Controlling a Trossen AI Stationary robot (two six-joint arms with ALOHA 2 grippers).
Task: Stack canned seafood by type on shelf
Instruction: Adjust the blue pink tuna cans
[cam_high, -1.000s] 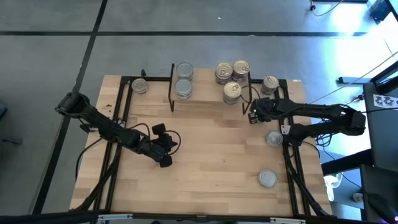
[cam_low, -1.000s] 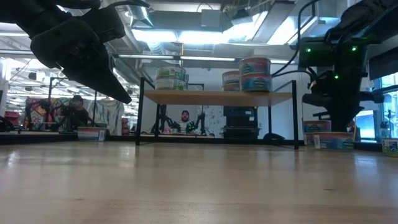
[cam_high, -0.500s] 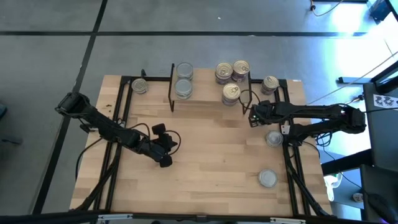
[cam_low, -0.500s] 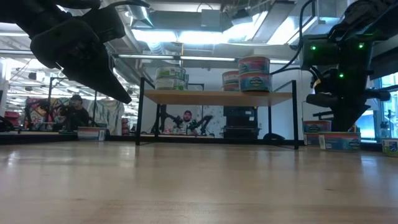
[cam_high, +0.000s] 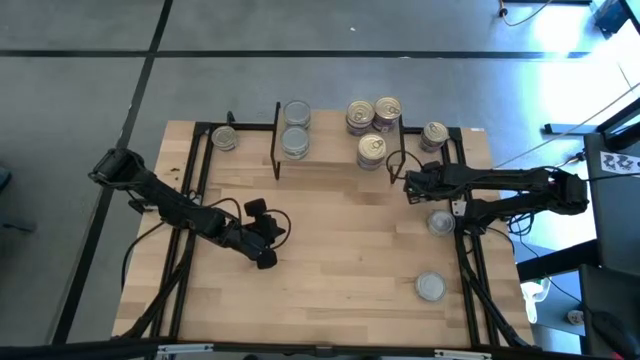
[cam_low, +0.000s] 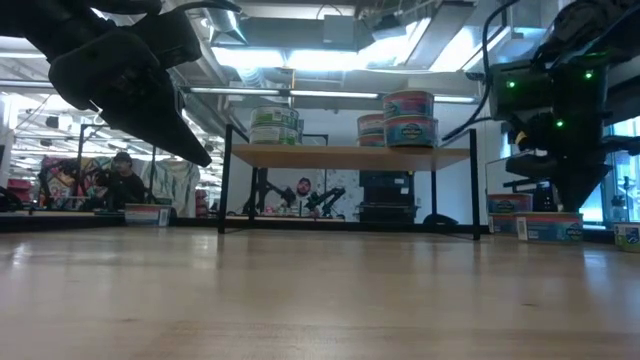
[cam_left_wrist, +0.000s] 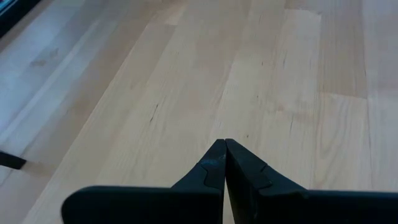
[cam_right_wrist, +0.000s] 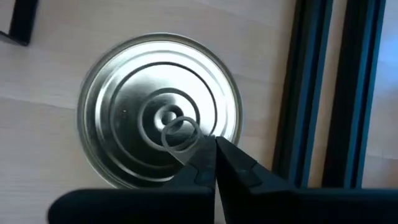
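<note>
Across the far edge of the table (cam_high: 340, 250) we see the shelf (cam_high: 330, 152), its long axis lying along that edge and its black legs planted on the wood.

Both dark arms reach inward. The left arm comes from the table's left edge and bends toward the middle. Its hand (cam_high: 267, 260) hangs over bare wood in the near-left part, fingers pressed together with nothing between them. The right arm stretches in from the right edge and lies nearly level. Its hand (cam_high: 407, 186) sits just off the shelf's right front leg, pinched shut and empty. Its wrist camera looks straight down on a silver lid with a pull ring below the fingertips. We cannot tell whether they touch it.

From above we count nine lids, all upright with their flat faces up.
- On the shelf, two silver-lidded tins (cam_high: 296, 141) sit one behind the other at its left end.
- Three gold-lidded tins (cam_high: 372, 148) cluster at the shelf's right end.
- From table height, the piles at either end of the shelf look two tins tall.
- Off the shelf, one silver tin (cam_high: 224, 138) stands near the far-left corner.
- A gold one (cam_high: 434, 134) stands just right of the shelf.
- A loose silver tin (cam_high: 441, 222) rests near the right edge.
- Another silver tin (cam_high: 430, 287) sits closer to the near-right corner.
</note>
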